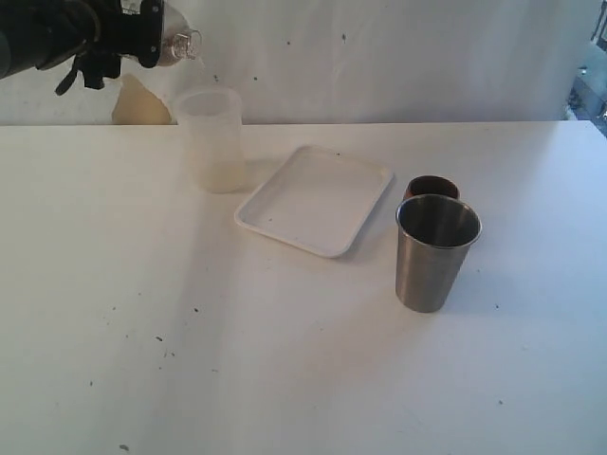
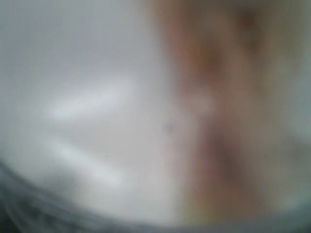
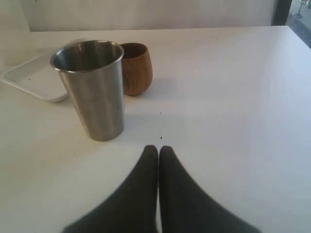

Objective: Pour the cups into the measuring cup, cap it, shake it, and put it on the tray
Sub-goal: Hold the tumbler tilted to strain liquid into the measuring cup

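Exterior: the left gripper (image 1: 155,38) is up in the air over the table's (image 1: 285,379) far left corner. It is clamped on a clear necked piece (image 1: 182,44), and the neck end sticks out. It looks like a clear bottle, its open neck tipped over a frosted cup. The finger spread isn't readable here. The frosted cup (image 1: 211,140) stands upright near the far edge, left of centre, with a pale yellowish tint low inside. The tray (image 1: 318,194) lies flat and skewed just beside it, toward the middle of the table, with nothing on it. The steel tumbler (image 1: 436,251) stands upright right of centre. The wooden cup (image 1: 432,187) is right behind it on the far side; touching or not, can't tell. The right gripper is out of frame.

Left wrist: all blur, whitish with a brownish smear. No fingers can be made out.

Right wrist: the right gripper (image 3: 158,150) has its fingers pressed together and holds nothing, well above bare table. The steel tumbler (image 3: 95,90) looks empty, with the wooden cup (image 3: 137,68) just beside it. A tray (image 3: 34,80) corner shows past them.
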`<state>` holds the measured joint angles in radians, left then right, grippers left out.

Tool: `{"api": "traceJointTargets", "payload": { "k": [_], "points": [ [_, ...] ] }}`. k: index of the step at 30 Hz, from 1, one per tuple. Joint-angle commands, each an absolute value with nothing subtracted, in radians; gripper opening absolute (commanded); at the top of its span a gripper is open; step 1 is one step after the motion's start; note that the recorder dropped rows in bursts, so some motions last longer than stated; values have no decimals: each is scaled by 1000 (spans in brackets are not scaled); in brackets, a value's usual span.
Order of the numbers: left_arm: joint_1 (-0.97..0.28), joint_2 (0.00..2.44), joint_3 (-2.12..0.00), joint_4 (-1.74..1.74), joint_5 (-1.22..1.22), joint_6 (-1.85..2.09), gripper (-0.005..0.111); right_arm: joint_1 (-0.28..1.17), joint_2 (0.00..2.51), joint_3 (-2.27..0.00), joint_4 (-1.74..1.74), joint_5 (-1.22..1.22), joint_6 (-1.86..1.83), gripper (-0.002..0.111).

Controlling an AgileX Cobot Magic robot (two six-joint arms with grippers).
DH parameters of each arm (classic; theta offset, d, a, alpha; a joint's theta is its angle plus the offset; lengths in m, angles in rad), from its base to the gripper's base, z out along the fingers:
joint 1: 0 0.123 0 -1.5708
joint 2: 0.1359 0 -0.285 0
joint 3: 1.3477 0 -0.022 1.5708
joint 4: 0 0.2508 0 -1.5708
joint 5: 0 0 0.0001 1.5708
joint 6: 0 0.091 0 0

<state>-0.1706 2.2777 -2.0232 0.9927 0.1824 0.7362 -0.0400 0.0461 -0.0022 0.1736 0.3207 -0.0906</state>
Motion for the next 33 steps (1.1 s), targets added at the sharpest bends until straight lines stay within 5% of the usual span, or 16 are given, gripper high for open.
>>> {"api": "traceJointTargets", "payload": {
  "k": [1, 33],
  "points": [
    [-173, 2248, -2035, 1006, 159, 741, 0, -39, 40, 0, 168, 310, -90, 0],
    [-142, 2303, -2035, 1087, 98, 762, 0, -39, 40, 0, 168, 310, -75, 0]
  ]
}}
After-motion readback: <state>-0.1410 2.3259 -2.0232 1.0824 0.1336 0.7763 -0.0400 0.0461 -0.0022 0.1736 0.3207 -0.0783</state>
